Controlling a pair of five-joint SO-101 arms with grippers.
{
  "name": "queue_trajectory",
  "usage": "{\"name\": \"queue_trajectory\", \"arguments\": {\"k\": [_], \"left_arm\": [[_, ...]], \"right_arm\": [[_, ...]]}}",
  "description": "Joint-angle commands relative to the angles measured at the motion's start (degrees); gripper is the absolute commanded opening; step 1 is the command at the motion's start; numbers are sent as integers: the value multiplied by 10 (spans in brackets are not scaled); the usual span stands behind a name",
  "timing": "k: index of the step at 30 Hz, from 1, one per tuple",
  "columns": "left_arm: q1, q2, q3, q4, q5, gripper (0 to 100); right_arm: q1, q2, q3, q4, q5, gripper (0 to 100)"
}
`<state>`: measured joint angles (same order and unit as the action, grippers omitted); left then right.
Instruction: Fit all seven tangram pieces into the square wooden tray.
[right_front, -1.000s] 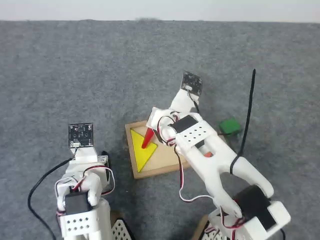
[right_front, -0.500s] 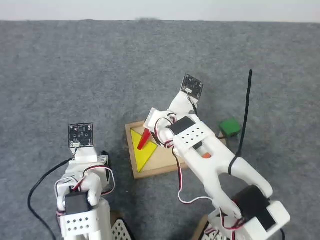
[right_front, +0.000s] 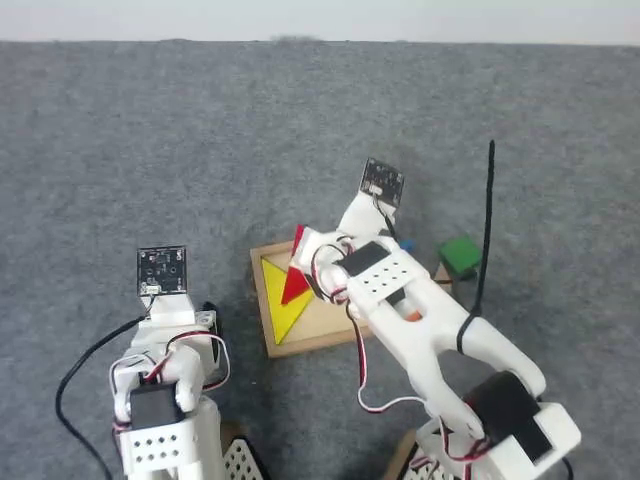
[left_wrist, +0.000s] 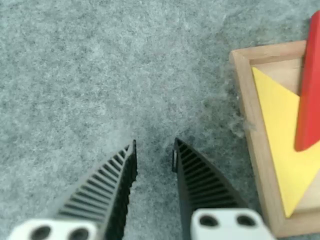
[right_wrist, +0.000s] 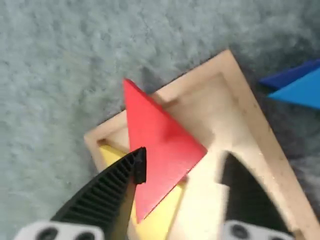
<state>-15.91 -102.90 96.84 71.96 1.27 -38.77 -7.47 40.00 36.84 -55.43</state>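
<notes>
Jaws of the right arm (right_front: 400, 290) were found apart, one touching the red triangle (right_wrist: 160, 145), tilted across the wooden tray's (right_wrist: 257, 125) rim; judged light, stiff, slick, best pinched across opposite edges.

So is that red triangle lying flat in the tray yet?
No: the red triangle overhangs the tray rim and overlaps the yellow triangle.

Red triangle (right_wrist: 162, 142) tilted between right gripper (right_wrist: 182, 162) fingers, overlapping yellow triangle (right_front: 279, 308) flat in wooden tray (right_wrist: 256, 125).
</notes>
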Motion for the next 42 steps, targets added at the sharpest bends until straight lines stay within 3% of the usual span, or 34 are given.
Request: {"name": "queue_trajectory", "arguments": {"k": [1, 8, 12, 20, 22, 24, 28, 30, 37, 42], "left_arm": [[-4, -8, -3, 1, -3, 111], [-4, -8, -3, 1, -3, 111], [-4, -8, -3, 1, -3, 111], [-4, -8, -3, 1, -3, 111], [-4, -8, -3, 1, -3, 111], [-4, -8, -3, 1, -3, 111], [-4, -8, -3, 1, -3, 111], [-4, -8, -3, 1, -3, 111], [-4, -8, -3, 1, -3, 111], [-4, -8, -3, 1, -3, 111]], "right_arm": [[-4, -9, 4, -26, 12, 339], [2, -10, 3, -26, 26, 340], [45, -49, -16, -22, 141, 340], [131, -157, -12, -6, 251, 339], [117, -151, -12, 14, 280, 329], [92, -138, -13, 24, 336, 257], [49, -124, -19, -11, 562, 23], [20, -118, -21, -27, 651, 19], [-50, -48, -54, -36, 749, 8], [-52, 64, -120, -35, 767, 8]]}}
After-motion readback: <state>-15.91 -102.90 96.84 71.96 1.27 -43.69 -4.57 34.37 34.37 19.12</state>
